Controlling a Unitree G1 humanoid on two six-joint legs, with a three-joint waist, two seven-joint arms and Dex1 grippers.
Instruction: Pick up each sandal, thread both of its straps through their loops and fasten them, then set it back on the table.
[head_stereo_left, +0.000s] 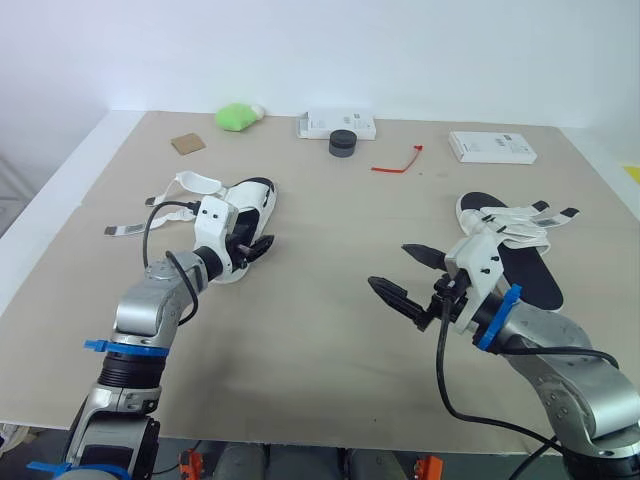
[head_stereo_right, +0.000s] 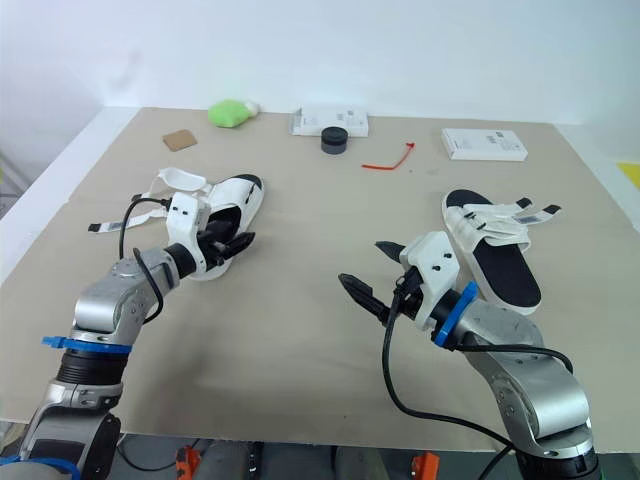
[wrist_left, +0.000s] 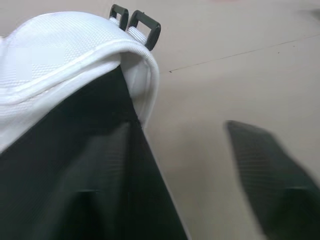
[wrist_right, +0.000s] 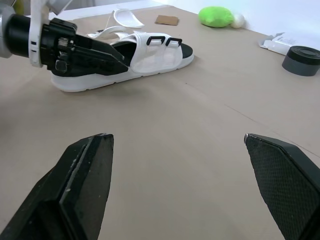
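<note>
Left gripper (head_stereo_left: 255, 247): fingers spread astride white sandal (head_stereo_left: 258, 197) edge. Right gripper (head_stereo_left: 390, 266): released wide over table (head_stereo_left: 320, 340).

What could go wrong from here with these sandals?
1. The left gripper straddles only the left sandal's side rim; lifted from there, it may swing or slip.
2. Its loose straps trail across the table and might snag.
3. The right gripper hangs open near the right sandal, whose straps lie close to that arm and could get nudged.

Tan table (head_stereo_left: 330, 350); left sandal (head_stereo_left: 258, 196), right sandal (head_stereo_left: 530, 275), green lump (head_stereo_left: 236, 117), black puck (head_stereo_left: 342, 143), red tie (head_stereo_left: 397, 162)
</note>
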